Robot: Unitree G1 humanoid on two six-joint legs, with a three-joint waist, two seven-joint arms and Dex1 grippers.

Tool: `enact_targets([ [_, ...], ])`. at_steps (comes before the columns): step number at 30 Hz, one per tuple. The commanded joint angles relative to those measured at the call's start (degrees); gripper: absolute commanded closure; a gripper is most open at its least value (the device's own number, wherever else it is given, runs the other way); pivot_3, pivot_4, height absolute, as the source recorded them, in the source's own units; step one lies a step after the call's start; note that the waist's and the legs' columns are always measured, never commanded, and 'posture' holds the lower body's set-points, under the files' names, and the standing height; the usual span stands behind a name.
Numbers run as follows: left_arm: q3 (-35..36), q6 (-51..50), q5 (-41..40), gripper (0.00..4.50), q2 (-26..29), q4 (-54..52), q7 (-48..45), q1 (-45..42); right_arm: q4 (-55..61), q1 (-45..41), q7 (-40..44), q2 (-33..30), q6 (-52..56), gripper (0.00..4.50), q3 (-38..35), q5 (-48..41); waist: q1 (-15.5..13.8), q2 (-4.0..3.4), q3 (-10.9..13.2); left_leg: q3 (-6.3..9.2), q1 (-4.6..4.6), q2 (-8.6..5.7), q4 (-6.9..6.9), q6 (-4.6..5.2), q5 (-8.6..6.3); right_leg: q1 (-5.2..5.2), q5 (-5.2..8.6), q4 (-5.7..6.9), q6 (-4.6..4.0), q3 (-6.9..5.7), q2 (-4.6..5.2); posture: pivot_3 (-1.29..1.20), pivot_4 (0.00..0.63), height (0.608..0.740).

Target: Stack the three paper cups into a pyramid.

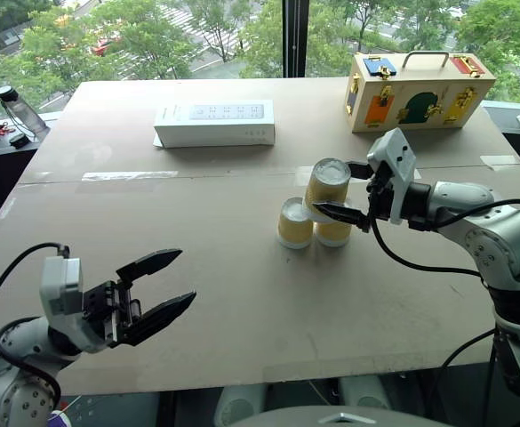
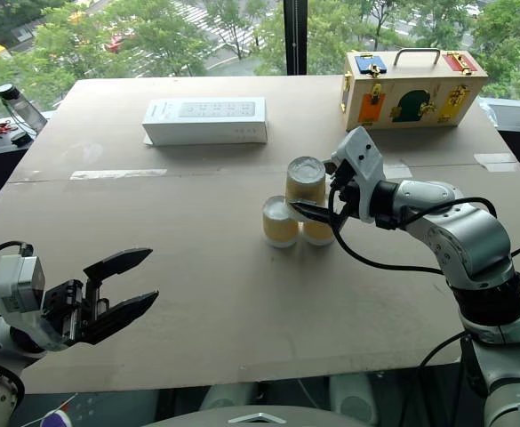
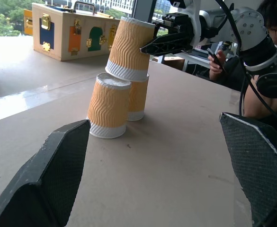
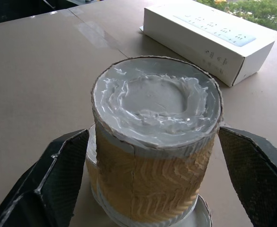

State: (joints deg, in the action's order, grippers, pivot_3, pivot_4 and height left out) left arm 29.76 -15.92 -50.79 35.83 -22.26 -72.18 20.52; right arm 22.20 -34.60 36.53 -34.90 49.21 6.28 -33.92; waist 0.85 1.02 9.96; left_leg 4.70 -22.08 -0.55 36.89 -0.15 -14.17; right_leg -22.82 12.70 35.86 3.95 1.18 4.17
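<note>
At mid-table, I am watching the top cup (image 1: 328,182) sitting tilted across the two base cups (image 1: 296,223), which are standing upside down and touching, in front of the white box (image 1: 214,123). My right gripper (image 1: 359,194) is flanking the top cup with jaws spread, clear of its ribbed sides. My left gripper (image 1: 157,292) is hanging open and empty, well apart near the table's front edge. I am judging the risk as a finger clipping the leaning cup on withdrawal and toppling the pyramid.
</note>
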Motion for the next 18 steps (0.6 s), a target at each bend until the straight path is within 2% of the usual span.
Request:
enact_targets([
  [1,-0.57,-0.25,-0.69,0.00,-0.70,-2.66,2.92,-0.62,4.19,-0.24,0.08,-0.62,-0.62,0.05,-4.39,-1.52,-0.04,0.00,0.00,0.01,-0.01,0.00,0.00,0.00,0.00,-0.01,0.00,0.00,0.00,0.00,0.00,0.00,0.150,0.740],
  [6,-5.50,-0.57,6.89,0.00,-2.40,-1.38,12.78,-3.31,12.06,10.38,4.29,-5.41,-2.59,0.05,-15.45,-7.16,-0.94,0.04,0.00,0.13,-0.11,-0.05,0.00,0.00,0.00,0.01,-0.05,-0.08,0.09,-0.12,0.04,0.00,0.150,0.740],
  [10,-7.06,-1.94,10.59,0.00,-1.40,-0.08,17.16,-4.49,16.22,24.62,6.42,-7.76,-4.49,0.05,-24.63,-8.80,-0.94,0.06,0.00,0.09,-0.09,-0.03,0.00,0.00,0.00,0.01,-0.04,-0.10,0.08,-0.10,0.02,0.00,0.150,0.740],
  [13,-7.23,-3.98,12.22,0.00,0.45,0.85,18.47,-3.33,18.04,38.48,11.06,-9.60,-9.64,0.05,-29.48,-5.10,-1.00,0.07,0.00,0.09,-0.09,-0.02,-0.02,0.00,0.00,0.01,-0.01,-0.05,0.03,-0.10,0.00,0.00,0.150,0.740],
  [15,-6.23,-5.10,11.69,0.00,1.30,1.79,18.17,-1.84,16.72,47.83,12.80,-7.70,-14.65,0.05,-32.61,-2.27,-0.72,0.05,0.00,0.00,-0.04,-0.01,-0.03,0.00,0.00,0.01,0.00,-0.05,0.03,-0.03,0.00,0.00,0.150,0.740],
  [18,-6.00,-5.04,12.44,0.00,2.39,2.84,17.48,-0.52,14.28,54.90,14.60,-5.93,-21.15,0.05,-33.72,0.94,-0.49,0.15,-0.07,-0.09,0.05,0.07,-0.03,0.00,0.00,0.05,0.08,-0.04,0.13,0.02,-0.02,0.00,0.150,0.740],
])
